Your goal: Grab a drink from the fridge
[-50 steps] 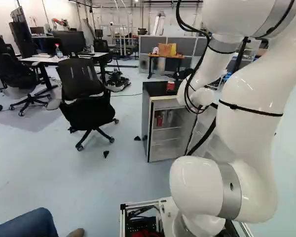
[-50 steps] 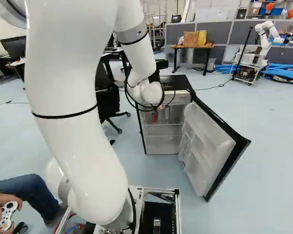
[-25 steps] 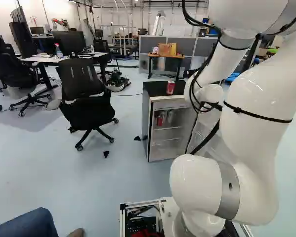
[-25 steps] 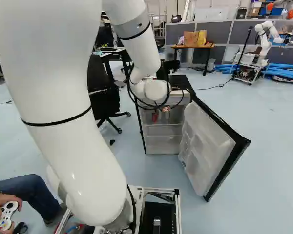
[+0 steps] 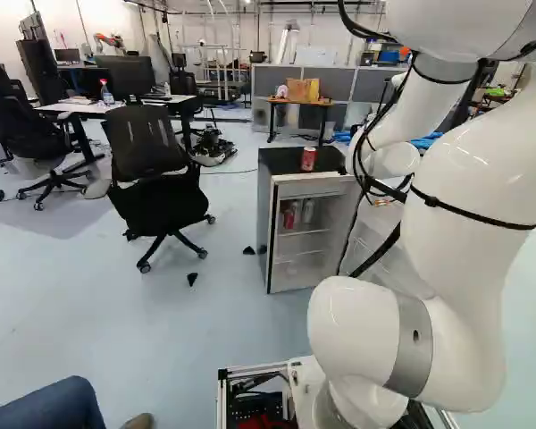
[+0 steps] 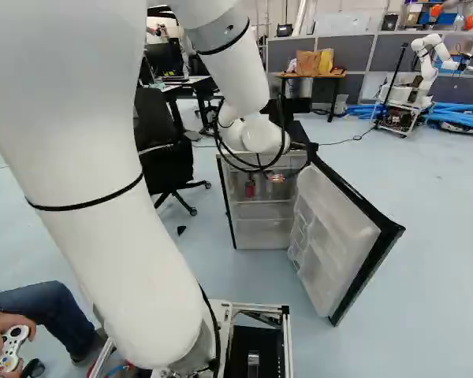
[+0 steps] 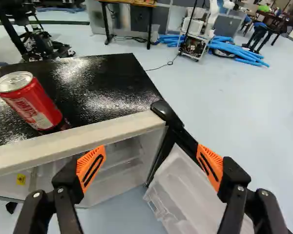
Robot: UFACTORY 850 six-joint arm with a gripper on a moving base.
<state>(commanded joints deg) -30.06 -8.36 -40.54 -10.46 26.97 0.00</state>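
Fingers spread at the fridge (image 5: 314, 259), cans within and on top.
The gripper (image 7: 151, 163) stands with its orange pads (image 7: 91, 168) apart, nothing between them. With twelve o'clock straight ahead of it, one red can (image 7: 31, 102) stands on the fridge top at ten o'clock; the swung-out door (image 6: 339, 236) reaches in at about five. Inside, on the upper shelf, are another red can (image 5: 289, 216) and, at its three o'clock in the left base view, a paler can (image 5: 308, 211). If full, either should feel fairly heavy, smooth, perhaps slippery with chill, its thin wall apt to dent; best taken round mid-body, pads on opposite sides, with moderate squeeze, clear of the shelf above.
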